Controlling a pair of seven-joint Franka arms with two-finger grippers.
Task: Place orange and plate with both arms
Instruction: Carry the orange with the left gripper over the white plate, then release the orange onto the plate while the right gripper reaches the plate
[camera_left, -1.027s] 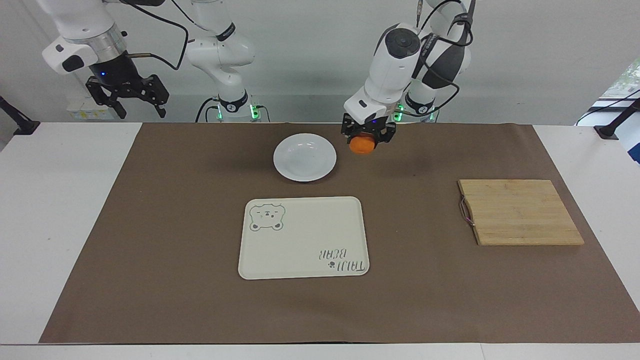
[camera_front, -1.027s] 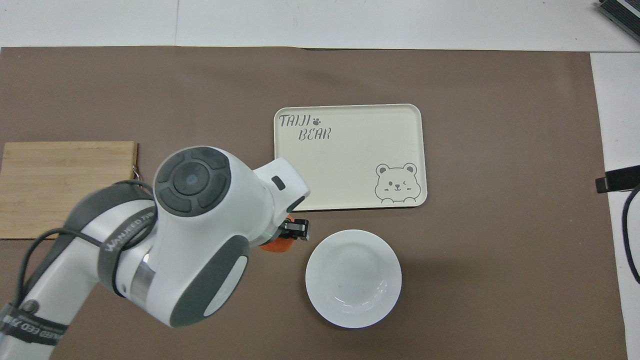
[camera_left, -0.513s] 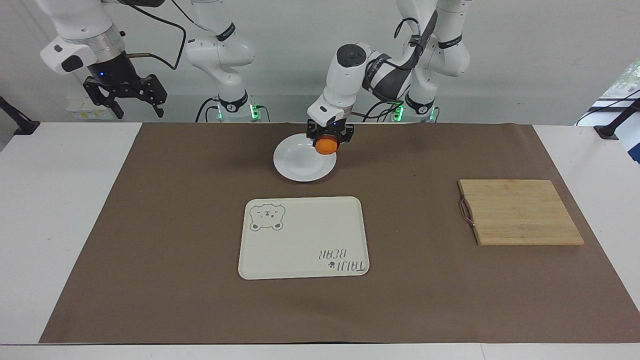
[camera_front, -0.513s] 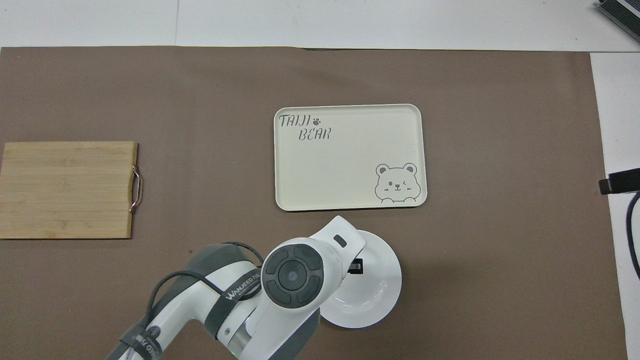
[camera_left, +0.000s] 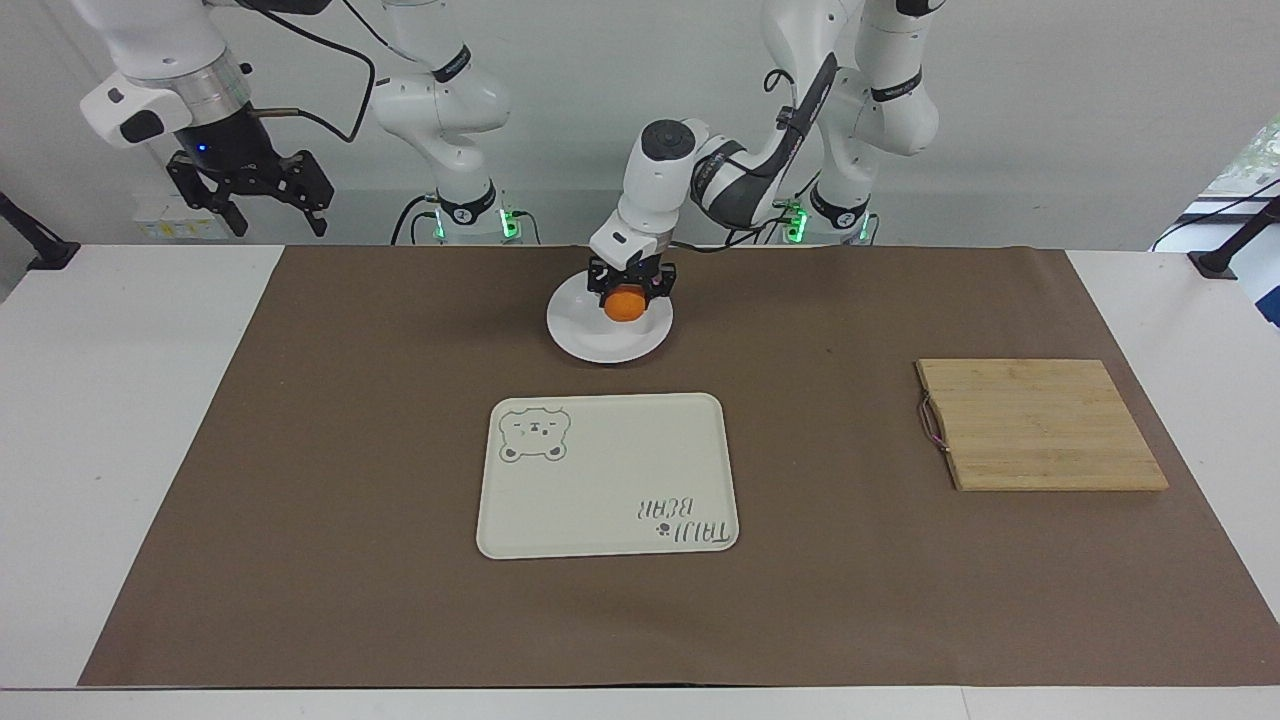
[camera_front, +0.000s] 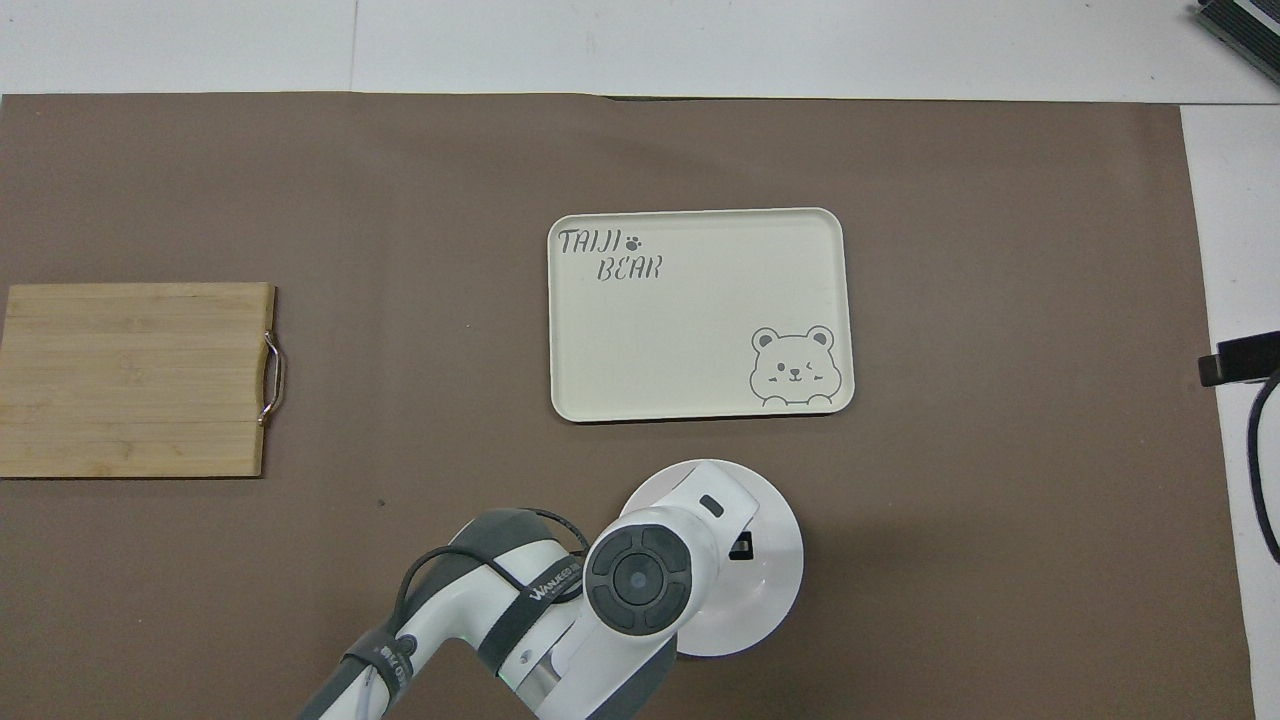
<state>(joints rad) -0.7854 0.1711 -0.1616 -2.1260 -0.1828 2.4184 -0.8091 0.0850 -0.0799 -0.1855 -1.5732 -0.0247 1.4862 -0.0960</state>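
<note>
Facing view first: the orange (camera_left: 625, 304) sits clamped between the fingers of the left tool (camera_left: 630, 291), low over the middle of the plate (camera_left: 583, 336). Whether the fruit already rests on the dish is hard to say from here; it looks right at the surface. From overhead the orange is hidden under the left arm's wrist, and only a bit of the black tool (camera_front: 742, 546) peeks out over the plate (camera_front: 782, 560).

The plate lies on the brown mat, near the robots' edge of the table (camera_left: 130, 420) and about midway between the two arms' ends. Just beside it, farther from the robots, is the cream tray (camera_left: 607, 475) with the bear drawing and lettering, apart from the plate by a strip of mat. The tray (camera_front: 700, 312) shows nothing on it.

Toward the left arm's end of the table lies a wooden cutting board (camera_left: 1037, 424), well apart from plate and tray, its metal handle on the side facing them.

The right tool (camera_left: 250, 190) waits up in the air over the right arm's end of the table, fingers spread wide, holding nothing.
</note>
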